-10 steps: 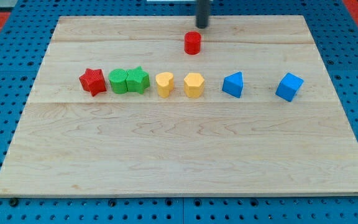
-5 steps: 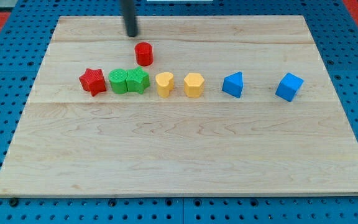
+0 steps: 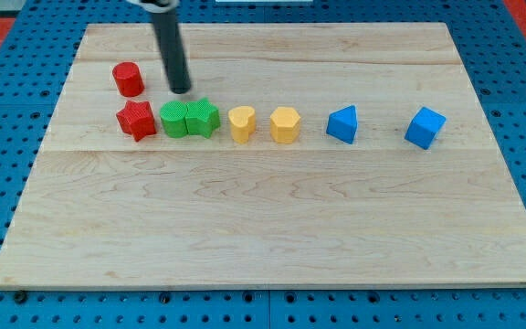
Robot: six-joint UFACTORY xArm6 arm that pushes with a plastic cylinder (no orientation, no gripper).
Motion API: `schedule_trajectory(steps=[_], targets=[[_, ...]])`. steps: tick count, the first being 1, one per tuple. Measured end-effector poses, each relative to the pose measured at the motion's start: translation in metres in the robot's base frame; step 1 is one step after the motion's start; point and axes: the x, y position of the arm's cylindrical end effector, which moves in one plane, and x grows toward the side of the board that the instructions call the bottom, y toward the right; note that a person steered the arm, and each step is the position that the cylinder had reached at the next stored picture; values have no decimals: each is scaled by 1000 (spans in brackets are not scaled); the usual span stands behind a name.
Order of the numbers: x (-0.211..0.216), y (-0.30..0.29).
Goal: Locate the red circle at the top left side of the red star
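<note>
The red circle (image 3: 128, 79) stands near the view's top left, just above and slightly left of the red star (image 3: 136, 120), with a small gap between them. My tip (image 3: 181, 90) rests on the board to the right of the red circle, a short gap away, and just above the green blocks. The rod rises from the tip toward the view's top.
A row runs rightward from the red star: a green circle (image 3: 173, 120) touching a green star (image 3: 203, 117), a yellow heart (image 3: 241, 122), a yellow hexagon (image 3: 285, 123), a blue triangle (image 3: 341, 123) and a blue cube (image 3: 425, 127). The wooden board (image 3: 263, 228) lies on a blue pegboard.
The red circle has slid left across the board's upper part, from above the yellow hexagon to above the red star. My tip moved left with it and came closer to the row.
</note>
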Motion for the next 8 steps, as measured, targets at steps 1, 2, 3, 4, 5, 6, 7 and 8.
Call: schedule_trajectory(steps=[1, 2, 3, 4, 5, 6, 7, 8], targets=[[14, 36], [28, 32], [15, 32], [9, 6], [26, 4], [30, 5], [8, 2], [-22, -19]])
